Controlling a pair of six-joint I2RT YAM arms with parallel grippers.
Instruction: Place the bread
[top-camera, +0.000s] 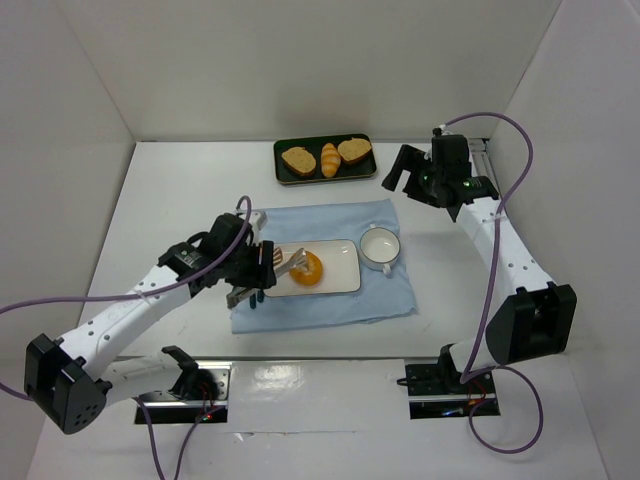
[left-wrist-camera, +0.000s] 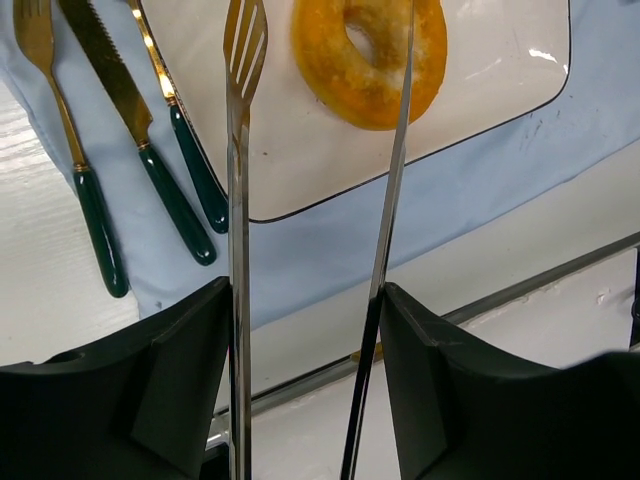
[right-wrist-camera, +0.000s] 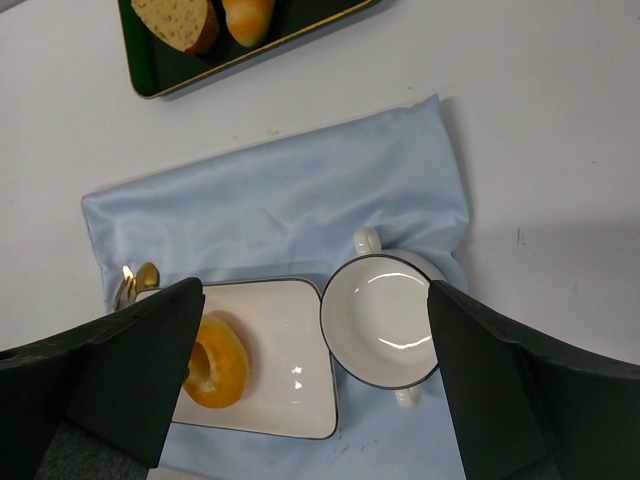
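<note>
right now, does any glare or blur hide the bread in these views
top external: even light, the bread clear; glare only on the shiny strip between the arm bases. left wrist: bread sharp, tongs mirror-bright, near fingers dark and soft. right wrist: small glints on cup and plate, a dark finger covers the bread's edge.

the top view looks down from behind the near edge over the whole desk (top-camera: 170, 190); both wrist views, closer, share the white plate (top-camera: 342, 268).
</note>
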